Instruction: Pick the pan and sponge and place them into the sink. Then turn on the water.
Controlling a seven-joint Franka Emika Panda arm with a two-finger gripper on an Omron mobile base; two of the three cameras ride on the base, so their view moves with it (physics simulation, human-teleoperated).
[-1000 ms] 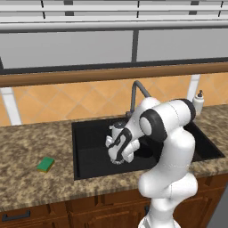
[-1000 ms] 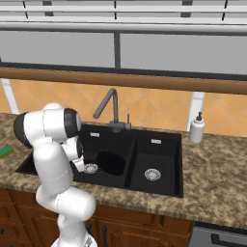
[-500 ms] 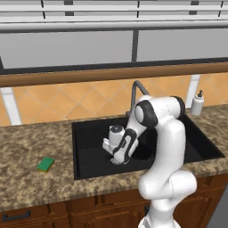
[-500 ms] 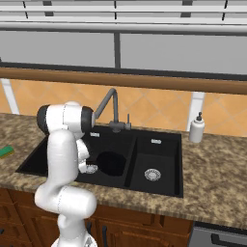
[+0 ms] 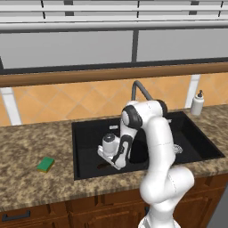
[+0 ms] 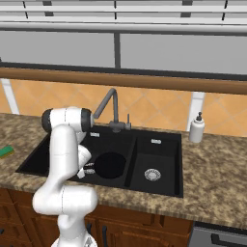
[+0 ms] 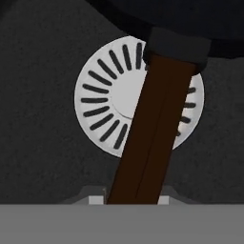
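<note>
The black pan lies in the larger basin of the black sink, its bowl near the top of the hand view. Its brown wooden handle runs across the silver drain and down between the tips of my gripper, which sit tight against it. In the left base view the gripper reaches low into that basin. The green and yellow sponge lies on the counter left of the sink, also at the left edge of the right base view. No water runs from the faucet.
A white soap bottle stands on the counter right of the sink, seen too from the right. The smaller basin has its own silver drain. Speckled brown counter surrounds the sink, with wooden cabinets below.
The arm has swung left and down, carrying the hand and the pan lower into the larger basin. The sponge has stayed where it was.
</note>
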